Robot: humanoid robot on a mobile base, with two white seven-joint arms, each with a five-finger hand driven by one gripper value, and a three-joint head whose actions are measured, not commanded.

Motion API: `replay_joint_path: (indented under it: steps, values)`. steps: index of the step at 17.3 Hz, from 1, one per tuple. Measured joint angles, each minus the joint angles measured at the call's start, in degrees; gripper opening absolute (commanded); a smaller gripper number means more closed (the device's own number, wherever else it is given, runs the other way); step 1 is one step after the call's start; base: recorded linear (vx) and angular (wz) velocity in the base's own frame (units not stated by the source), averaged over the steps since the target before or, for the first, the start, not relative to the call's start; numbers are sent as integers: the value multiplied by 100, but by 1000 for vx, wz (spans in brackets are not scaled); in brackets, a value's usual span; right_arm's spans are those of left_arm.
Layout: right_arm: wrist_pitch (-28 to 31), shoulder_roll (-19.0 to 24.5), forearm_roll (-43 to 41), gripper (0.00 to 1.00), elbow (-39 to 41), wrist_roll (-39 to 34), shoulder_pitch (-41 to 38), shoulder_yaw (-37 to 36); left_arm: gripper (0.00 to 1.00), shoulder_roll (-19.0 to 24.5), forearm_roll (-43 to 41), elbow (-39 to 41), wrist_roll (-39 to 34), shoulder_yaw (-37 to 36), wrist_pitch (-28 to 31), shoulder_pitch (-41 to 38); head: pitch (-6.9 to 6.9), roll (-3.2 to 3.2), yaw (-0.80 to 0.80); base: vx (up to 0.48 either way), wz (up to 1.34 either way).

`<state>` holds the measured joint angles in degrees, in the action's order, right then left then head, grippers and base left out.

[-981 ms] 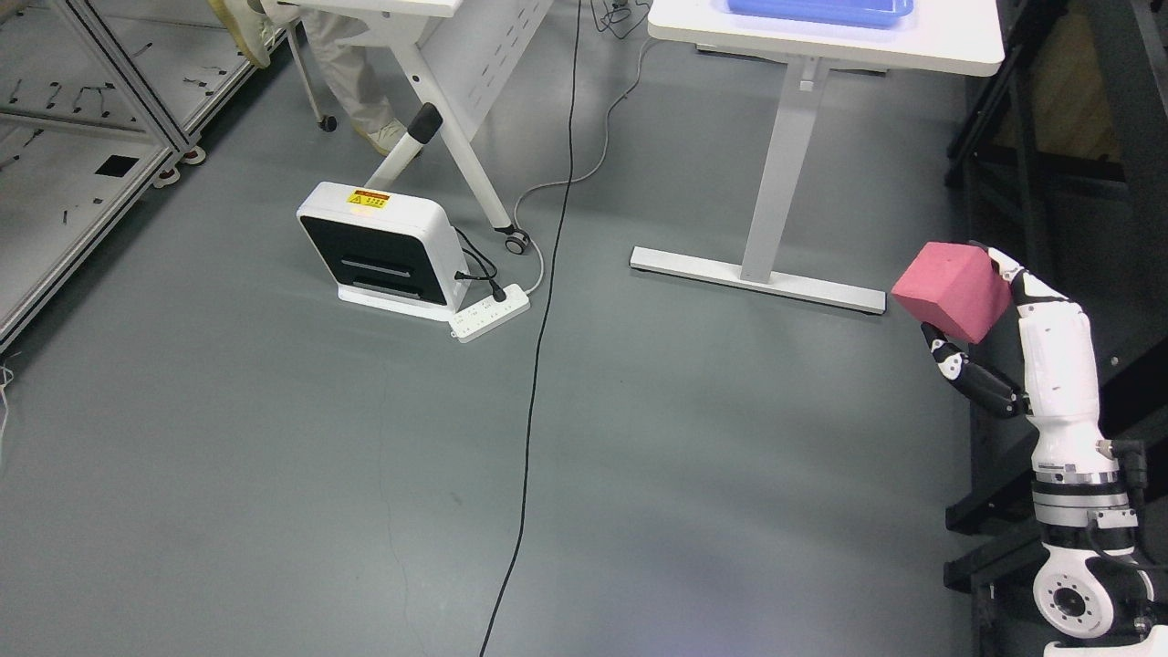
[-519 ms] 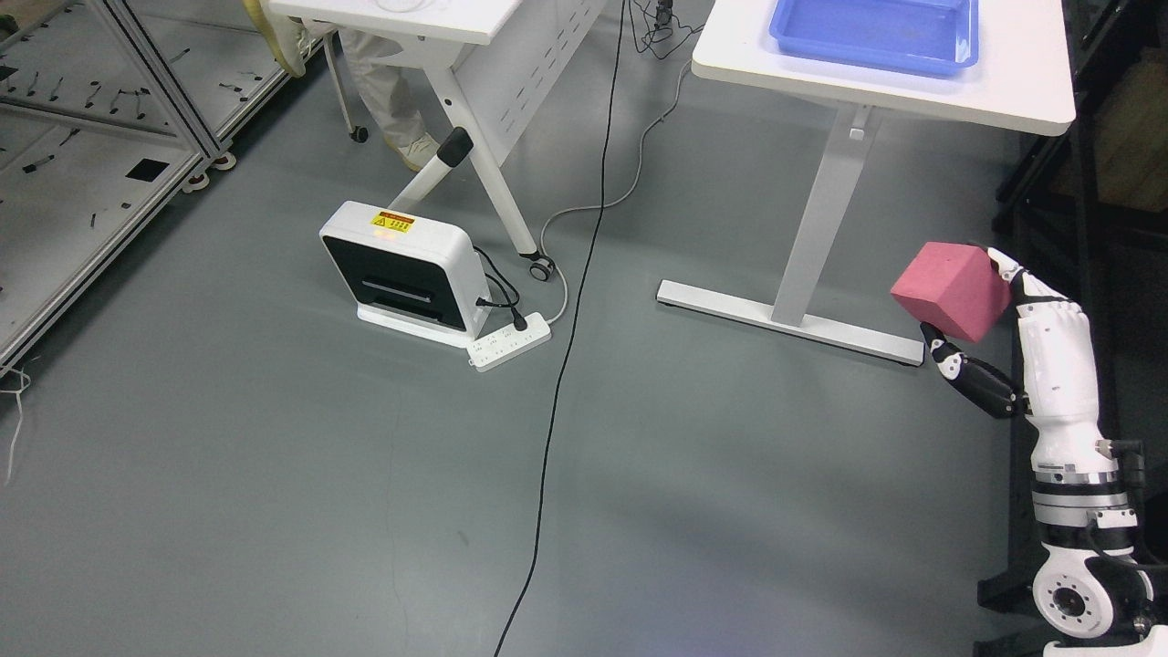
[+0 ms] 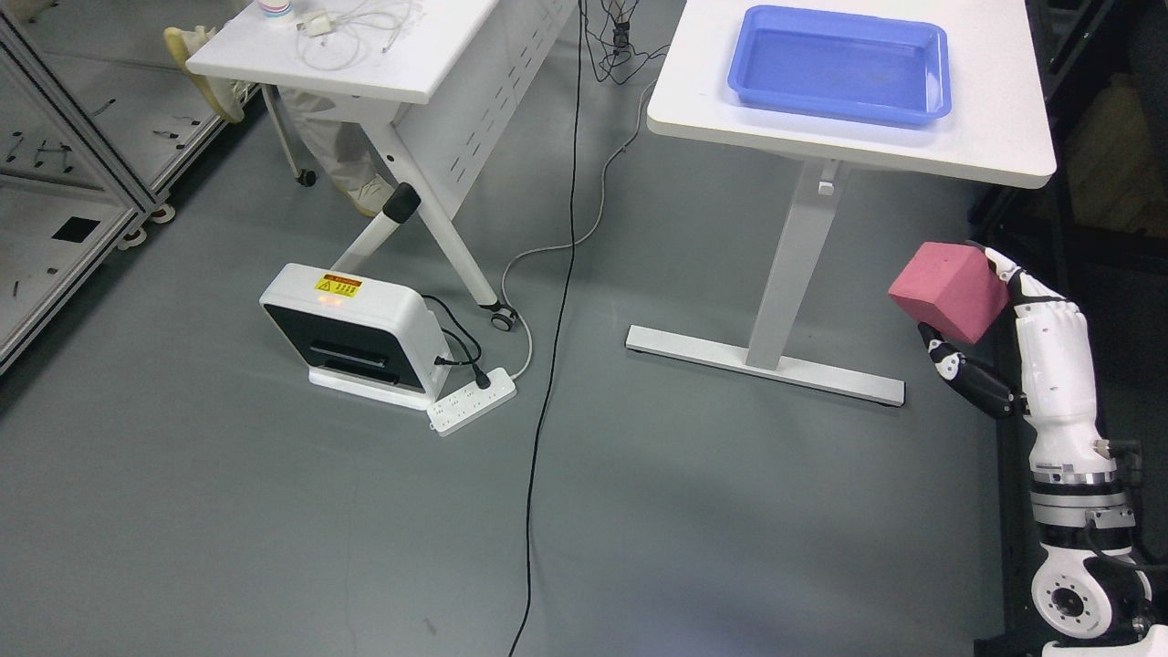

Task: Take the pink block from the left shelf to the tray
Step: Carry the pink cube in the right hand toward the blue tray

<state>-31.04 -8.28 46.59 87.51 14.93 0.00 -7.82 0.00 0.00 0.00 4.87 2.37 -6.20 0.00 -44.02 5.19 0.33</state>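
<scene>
Currently right hand (image 3: 990, 338) fingers clamp the tilted pink block (image 3: 949, 291), corner down.

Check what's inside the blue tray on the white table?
The blue tray on the white table shows only bare blue floor; nothing inside. The pink block is in the right hand, apart from it.

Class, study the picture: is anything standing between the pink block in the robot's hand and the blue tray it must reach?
Nothing visible blocks it. The right hand holds the pink block below and right of the white table; the blue tray on top looks empty.
</scene>
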Motion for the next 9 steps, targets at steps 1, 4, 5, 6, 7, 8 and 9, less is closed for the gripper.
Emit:
replay_joint_path:
  steps: [1, 4, 5, 6, 7, 8, 9]
  values:
    - [0, 0, 0, 3, 0, 1, 0, 2, 100, 0, 0, 0, 0, 0, 0, 0, 0, 0, 0, 379, -149]
    - [-1, 1, 0, 3, -1, 25, 0, 12, 100, 0, 0, 0, 0, 0, 0, 0, 0, 0, 0, 364, -106]
    - [0, 1, 0, 3, -1, 28, 0, 15, 100, 0, 0, 0, 0, 0, 0, 0, 0, 0, 0, 378, -102]
    - [0, 1, 0, 3, -1, 27, 0, 18, 100, 0, 0, 0, 0, 0, 0, 0, 0, 0, 0, 373, -68]
    - [0, 1, 0, 3, -2, 19, 0, 21, 100, 0, 0, 0, 0, 0, 0, 0, 0, 0, 0, 373, -68]
    - [-1, 2, 0, 3, -2, 5, 0, 23, 100, 0, 0, 0, 0, 0, 0, 0, 0, 0, 0, 345, -10]
    - [-1, 2, 0, 3, -2, -6, 1, 26, 100, 0, 0, 0, 0, 0, 0, 0, 0, 0, 0, 370, 2]
